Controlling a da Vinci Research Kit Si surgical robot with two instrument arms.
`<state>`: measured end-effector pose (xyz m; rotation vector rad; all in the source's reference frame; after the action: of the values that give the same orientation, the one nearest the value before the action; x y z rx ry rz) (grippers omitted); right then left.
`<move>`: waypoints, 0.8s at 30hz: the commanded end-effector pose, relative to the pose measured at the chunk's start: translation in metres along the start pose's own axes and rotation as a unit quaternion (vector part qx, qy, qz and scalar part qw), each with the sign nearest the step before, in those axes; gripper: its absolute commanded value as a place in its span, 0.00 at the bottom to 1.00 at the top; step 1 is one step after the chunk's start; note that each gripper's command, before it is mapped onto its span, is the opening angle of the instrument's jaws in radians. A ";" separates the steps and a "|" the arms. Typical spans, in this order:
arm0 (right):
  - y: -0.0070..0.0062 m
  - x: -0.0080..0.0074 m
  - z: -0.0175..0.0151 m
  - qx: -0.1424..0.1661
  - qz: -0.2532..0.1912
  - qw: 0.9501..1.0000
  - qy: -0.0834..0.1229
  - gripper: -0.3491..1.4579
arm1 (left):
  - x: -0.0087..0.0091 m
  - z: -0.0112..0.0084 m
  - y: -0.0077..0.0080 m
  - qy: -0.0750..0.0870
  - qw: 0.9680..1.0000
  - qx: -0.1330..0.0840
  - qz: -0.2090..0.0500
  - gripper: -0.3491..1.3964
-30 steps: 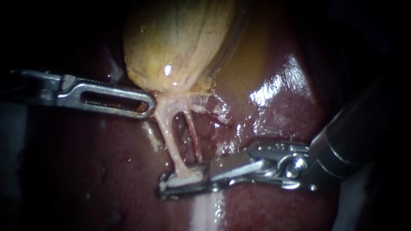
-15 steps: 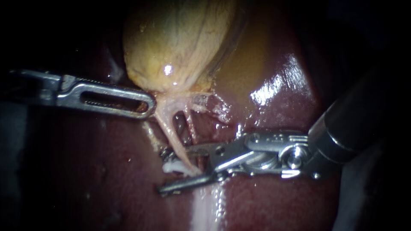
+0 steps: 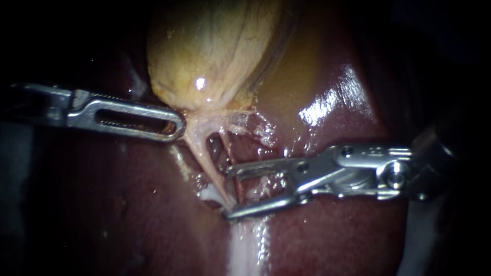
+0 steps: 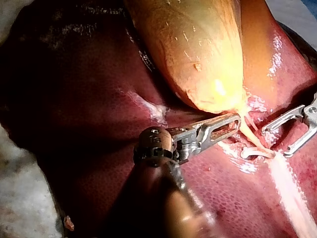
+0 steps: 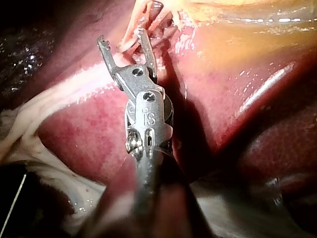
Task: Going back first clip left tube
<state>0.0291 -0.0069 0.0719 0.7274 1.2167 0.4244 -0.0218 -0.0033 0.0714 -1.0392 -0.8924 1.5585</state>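
Observation:
The yellow gallbladder lies on the dark red liver. Two tubes run down from its neck: the pale left tube and the thin reddish right tube. A white clip sits across the lower end of the left tube; the left wrist view shows the same clip. My right instrument stands just right of the clip, jaws open and holding nothing, and shows again in its own wrist view. My left instrument is shut on the gallbladder's neck, holding it to the left.
A pale whitish band runs down the liver below the tubes. Frayed pale tissue lies to the right of the neck. The right instrument's dark shaft comes in from the right edge.
My right instrument's jaws went from closed around the left tube to open, leaving the white clip there, and drew back to the right. The left instrument has not moved.

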 end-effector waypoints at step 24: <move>-0.0005 0.0026 -0.0083 -0.026 -0.036 0.999 0.004 0.47 | -0.0004 0.0017 -0.0010 0.003 1.000 0.003 0.003 0.00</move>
<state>0.0220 -0.0033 0.0683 0.6360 1.2307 0.3979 -0.0232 -0.0037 0.0732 -1.0423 -0.8820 1.5616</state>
